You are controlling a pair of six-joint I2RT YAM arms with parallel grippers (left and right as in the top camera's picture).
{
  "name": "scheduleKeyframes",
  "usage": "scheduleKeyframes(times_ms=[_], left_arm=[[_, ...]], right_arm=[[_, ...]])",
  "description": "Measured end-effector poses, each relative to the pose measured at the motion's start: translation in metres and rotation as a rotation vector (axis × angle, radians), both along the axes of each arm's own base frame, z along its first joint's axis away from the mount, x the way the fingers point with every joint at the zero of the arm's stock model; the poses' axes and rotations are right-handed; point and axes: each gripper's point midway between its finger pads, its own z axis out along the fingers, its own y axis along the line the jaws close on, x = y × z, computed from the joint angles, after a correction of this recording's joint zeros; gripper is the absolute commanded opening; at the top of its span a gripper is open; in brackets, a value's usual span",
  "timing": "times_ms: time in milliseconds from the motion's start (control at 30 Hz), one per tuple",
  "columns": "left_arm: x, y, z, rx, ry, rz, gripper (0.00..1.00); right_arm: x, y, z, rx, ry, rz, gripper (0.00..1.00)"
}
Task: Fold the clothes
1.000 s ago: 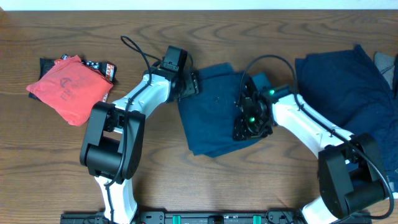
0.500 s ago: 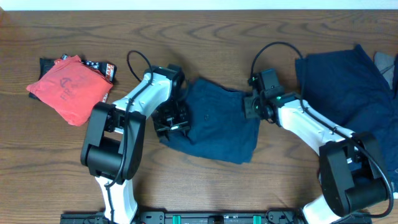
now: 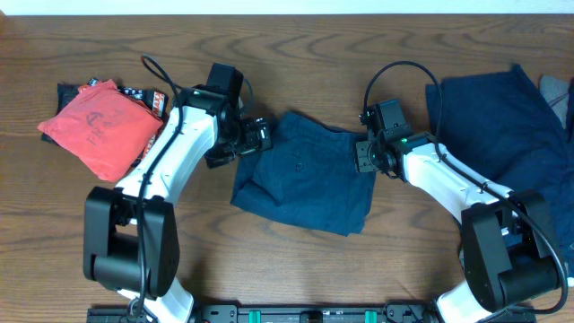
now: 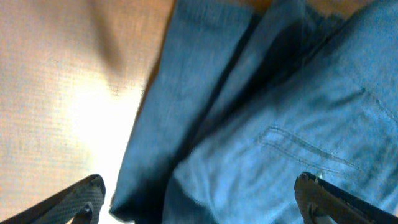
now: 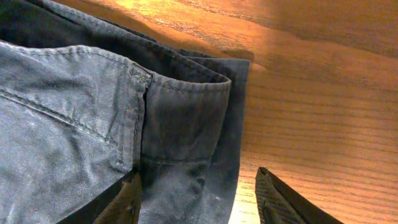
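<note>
The left gripper (image 3: 256, 135) and right gripper (image 3: 363, 157) hung open at opposite edges of the folded garment (image 3: 305, 179). More clothes (image 3: 498, 117) lay heaped at the right.

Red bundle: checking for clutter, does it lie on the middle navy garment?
No, the red bundle sits far left, apart from the navy garment.

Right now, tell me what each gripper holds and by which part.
Nothing held: left gripper and right gripper both open, fingers spread at opposite edges of the folded navy garment.
</note>
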Motion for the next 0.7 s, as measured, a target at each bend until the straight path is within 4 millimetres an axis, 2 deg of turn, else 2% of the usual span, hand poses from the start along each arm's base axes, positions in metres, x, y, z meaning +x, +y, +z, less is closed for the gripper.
scheduleKeyframes(times_ms=[167,367,600,700], left_arm=[[0.01,-0.002,-0.024,0.015,0.001,-0.037,0.98],[0.011,-0.006,-0.058,0.005,0.058,-0.054,0.99],[0.004,-0.038,-0.058,-0.152,0.092,-0.128,0.72],[-0.003,-0.056,-0.058,-0.204,0.099,-0.181,0.7]], right_arm=[[-0.001,0.0,-0.001,-0.002,0.006,0.0,0.61],[-0.003,-0.001,-0.001,-0.004,0.012,0.0,0.61],[-0.003,-0.001,-0.001,-0.004,0.013,0.0,0.62],[-0.003,-0.001,-0.001,-0.006,0.013,0.0,0.61]])
